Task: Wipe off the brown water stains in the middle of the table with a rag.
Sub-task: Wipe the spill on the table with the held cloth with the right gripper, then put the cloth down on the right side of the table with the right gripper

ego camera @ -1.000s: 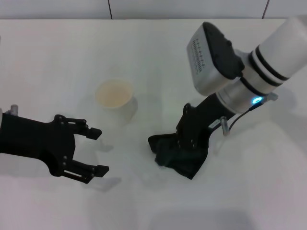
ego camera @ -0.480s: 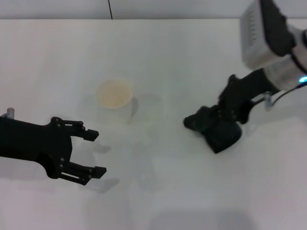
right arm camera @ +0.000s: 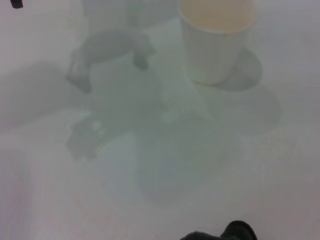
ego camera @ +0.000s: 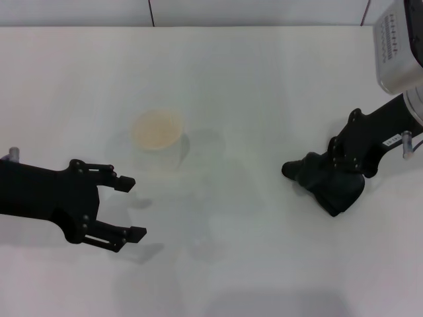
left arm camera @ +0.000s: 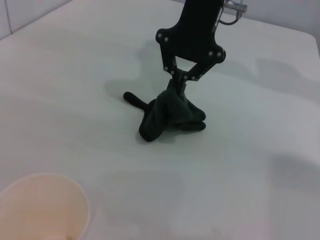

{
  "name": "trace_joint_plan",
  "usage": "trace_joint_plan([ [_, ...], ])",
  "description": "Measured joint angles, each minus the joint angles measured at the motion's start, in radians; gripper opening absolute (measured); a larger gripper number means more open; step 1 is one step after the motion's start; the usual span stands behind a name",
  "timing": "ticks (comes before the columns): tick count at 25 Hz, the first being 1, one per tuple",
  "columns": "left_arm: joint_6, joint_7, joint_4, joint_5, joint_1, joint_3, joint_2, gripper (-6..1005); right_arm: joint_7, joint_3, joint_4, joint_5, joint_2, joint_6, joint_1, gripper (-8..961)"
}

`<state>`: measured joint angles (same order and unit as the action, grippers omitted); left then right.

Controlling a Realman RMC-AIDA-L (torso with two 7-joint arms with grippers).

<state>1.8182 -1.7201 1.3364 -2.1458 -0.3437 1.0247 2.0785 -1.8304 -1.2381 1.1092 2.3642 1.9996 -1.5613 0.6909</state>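
My right gripper (ego camera: pixel 336 170) is shut on the dark-green rag (ego camera: pixel 324 186) and presses it onto the white table (ego camera: pixel 251 79) at the right side. The left wrist view shows the same gripper (left arm camera: pixel 181 76) pinching the top of the lumpy rag (left arm camera: pixel 170 115), which rests on the tabletop. My left gripper (ego camera: pixel 132 208) is open and empty, low over the table at the front left. No orange-brown stain shows in any view. Only faint wet smears (right arm camera: pixel 85 132) lie on the middle of the table.
A white paper cup (ego camera: pixel 157 132) with a beige inside stands left of the middle, also in the left wrist view (left arm camera: pixel 40 210) and the right wrist view (right arm camera: pixel 217 40). The table's far edge meets a tiled wall (ego camera: pixel 264 10).
My right gripper has dragged the rag from the middle of the table to the right side. The left arm has barely moved and stays open.
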Motion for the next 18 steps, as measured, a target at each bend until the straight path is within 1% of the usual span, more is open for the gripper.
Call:
trace_joint_plan([
  [8, -0.001, -0.001, 0.002, 0.0, -0.003, 0.0, 0.001, 888, -0.011, 0.004, -0.017, -0.001, 0.006, -0.023, 0.005, 125],
  [13, -0.008, 0.004, -0.003, 0.002, 0.0, 0.0, 0.002, 888, 0.017, 0.041, -0.017, -0.04, 0.009, -0.028, -0.01, 134],
  [16, -0.015, 0.016, -0.005, 0.015, 0.008, -0.002, 0.001, 888, 0.058, 0.072, -0.005, -0.085, 0.005, -0.044, -0.029, 322],
  [18, -0.021, 0.024, -0.005, 0.022, 0.014, -0.003, 0.001, 888, 0.092, 0.125, -0.004, -0.101, 0.003, -0.074, -0.034, 354],
])
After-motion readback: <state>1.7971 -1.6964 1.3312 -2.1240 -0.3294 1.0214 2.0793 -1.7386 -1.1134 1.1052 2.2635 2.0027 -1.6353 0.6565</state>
